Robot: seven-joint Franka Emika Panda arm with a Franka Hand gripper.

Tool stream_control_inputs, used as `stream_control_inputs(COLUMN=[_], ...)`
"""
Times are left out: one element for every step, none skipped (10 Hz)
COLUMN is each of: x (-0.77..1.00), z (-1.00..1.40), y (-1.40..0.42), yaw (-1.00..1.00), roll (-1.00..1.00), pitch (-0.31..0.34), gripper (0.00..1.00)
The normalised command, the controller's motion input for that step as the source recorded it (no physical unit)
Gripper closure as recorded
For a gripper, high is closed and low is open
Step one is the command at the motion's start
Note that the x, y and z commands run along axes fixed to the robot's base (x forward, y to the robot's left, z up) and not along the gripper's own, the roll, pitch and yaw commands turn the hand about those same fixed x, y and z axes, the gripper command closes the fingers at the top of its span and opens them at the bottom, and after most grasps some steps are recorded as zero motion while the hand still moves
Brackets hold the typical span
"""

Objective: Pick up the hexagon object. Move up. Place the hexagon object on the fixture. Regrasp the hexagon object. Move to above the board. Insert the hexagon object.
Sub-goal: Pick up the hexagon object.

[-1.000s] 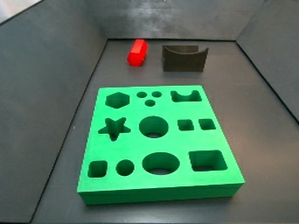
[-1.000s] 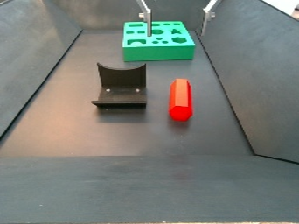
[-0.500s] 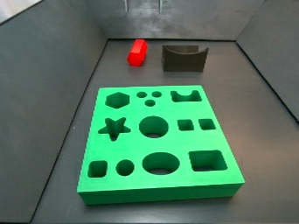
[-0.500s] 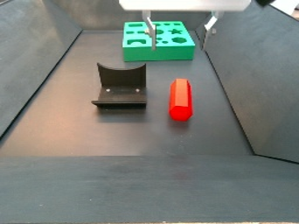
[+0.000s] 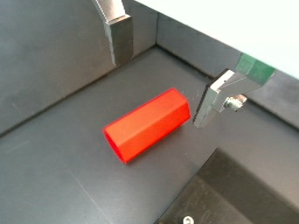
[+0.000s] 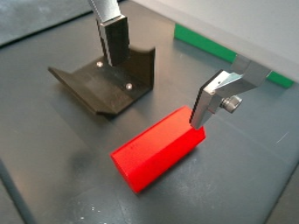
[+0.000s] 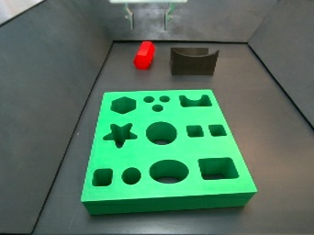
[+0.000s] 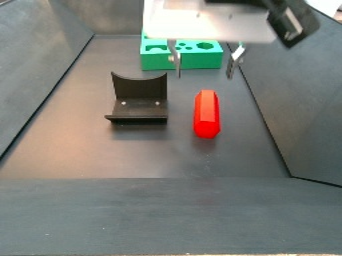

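Note:
The hexagon object (image 8: 206, 112) is a bright red prism lying flat on the dark floor, to one side of the fixture (image 8: 136, 97). It also shows in a side view as the hexagon object (image 7: 145, 54) near the back wall, with the fixture (image 7: 193, 60) next to it. My gripper (image 8: 205, 68) hangs open above the block's far end, apart from it. In both wrist views the hexagon object (image 5: 149, 124) (image 6: 163, 149) lies below the open gripper (image 5: 163, 87) (image 6: 158, 92), nothing between the fingers (image 6: 114, 39). The green board (image 7: 166, 147) is empty.
Grey walls ring the dark floor on all sides. In a side view the gripper's body hides part of the board (image 8: 181, 52). A strip of the board (image 6: 216, 54) shows behind a finger in a wrist view. The fixture (image 6: 105, 80) stands close beside the red block.
My gripper has come down from the top of the side views. The block, fixture and board have not moved.

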Motion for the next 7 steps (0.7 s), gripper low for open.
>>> stream_control_inputs(x=[-0.05,-0.05,-0.05,-0.07,-0.04,0.00,-0.03], z=[-0.47,-0.41,-0.45,-0.43,-0.41,-0.40,-0.39], y=[-0.05,-0.07,-0.10,-0.11,-0.11,-0.10,-0.09], yaw=[0.00,0.00,0.00,0.00,-0.02,-0.03,-0.06], roll=[-0.11,-0.05,-0.06,-0.08,-0.11,-0.14,-0.15], pitch=[-0.246,-0.204,-0.209,-0.219,-0.244,-0.267,-0.279], gripper=[0.00,0.00,0.00,0.00,0.00,0.00,0.00])
